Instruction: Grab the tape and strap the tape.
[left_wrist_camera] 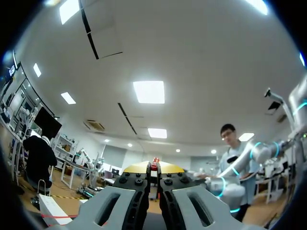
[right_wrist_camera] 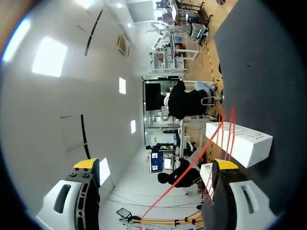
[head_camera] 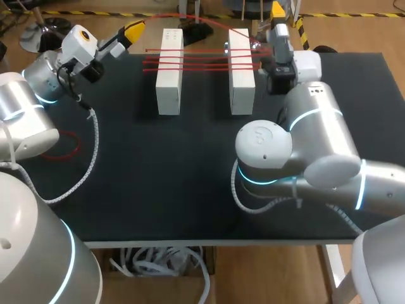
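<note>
We are mid-strapping: the thin red tape (head_camera: 205,57) lies in strips across two white rectangular blocks (head_camera: 169,69) at the far side of the black desk (head_camera: 158,171). Our left end effector (head_camera: 133,30), far left, pinches its free end, while our right end effector (right_wrist_camera: 155,164) stands apart. Next, we judge, comes another taut strip.

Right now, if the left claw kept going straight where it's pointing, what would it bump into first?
Probably nothing. The left claw, shut on the red tape, aims up and out past the far edge of the table, and its view ahead shows only open room. The white blocks sit off to its side.
</note>
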Robot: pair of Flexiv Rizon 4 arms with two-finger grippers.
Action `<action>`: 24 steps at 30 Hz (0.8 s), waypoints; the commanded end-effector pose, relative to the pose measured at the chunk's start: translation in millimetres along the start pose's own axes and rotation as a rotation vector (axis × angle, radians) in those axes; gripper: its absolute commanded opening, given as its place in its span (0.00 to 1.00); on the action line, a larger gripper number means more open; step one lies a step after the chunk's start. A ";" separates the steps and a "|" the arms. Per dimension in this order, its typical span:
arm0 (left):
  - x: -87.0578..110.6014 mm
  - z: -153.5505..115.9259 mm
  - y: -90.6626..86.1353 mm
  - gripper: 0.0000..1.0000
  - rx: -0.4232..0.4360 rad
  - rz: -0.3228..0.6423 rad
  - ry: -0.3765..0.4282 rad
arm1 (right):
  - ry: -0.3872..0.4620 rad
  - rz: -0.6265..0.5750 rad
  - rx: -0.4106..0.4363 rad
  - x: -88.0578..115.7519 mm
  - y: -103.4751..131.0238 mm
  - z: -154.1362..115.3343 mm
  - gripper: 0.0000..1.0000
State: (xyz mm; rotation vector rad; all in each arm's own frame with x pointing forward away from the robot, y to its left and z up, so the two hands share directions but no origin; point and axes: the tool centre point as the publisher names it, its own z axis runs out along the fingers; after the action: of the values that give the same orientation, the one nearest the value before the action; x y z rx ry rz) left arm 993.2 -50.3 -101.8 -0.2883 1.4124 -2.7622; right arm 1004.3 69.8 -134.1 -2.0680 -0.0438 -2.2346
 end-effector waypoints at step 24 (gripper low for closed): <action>-0.1 -0.4 0.2 0.00 0.001 0.001 0.001 | 0.040 0.028 0.028 6.3 -3.6 3.4 0.33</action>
State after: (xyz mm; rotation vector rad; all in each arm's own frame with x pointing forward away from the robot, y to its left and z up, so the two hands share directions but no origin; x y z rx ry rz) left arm 993.2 -50.3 -101.8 -0.2882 1.4124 -2.7622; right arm 1007.7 73.7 -128.0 -1.9925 -0.0449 -2.2447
